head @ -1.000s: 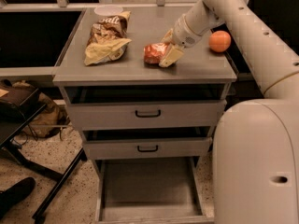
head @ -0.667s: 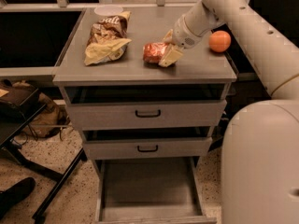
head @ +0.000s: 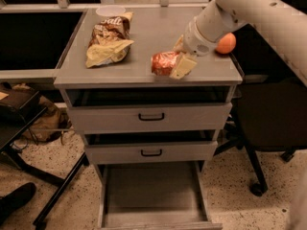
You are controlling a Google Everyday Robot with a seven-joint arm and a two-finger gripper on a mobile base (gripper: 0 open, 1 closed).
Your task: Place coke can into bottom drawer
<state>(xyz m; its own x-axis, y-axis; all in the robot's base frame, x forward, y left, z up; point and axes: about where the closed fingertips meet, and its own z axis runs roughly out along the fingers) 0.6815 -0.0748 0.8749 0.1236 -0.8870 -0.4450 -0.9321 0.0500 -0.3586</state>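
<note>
- The coke can is held on its side just above the table, near the front edge, already lifted.
- The end effector sits at the can's right end, clamped on it.
- The bottom drawer stands pulled out below, with no can in it. By my reckoning the lift is done; the rest of the carry and the drop remain.
</note>
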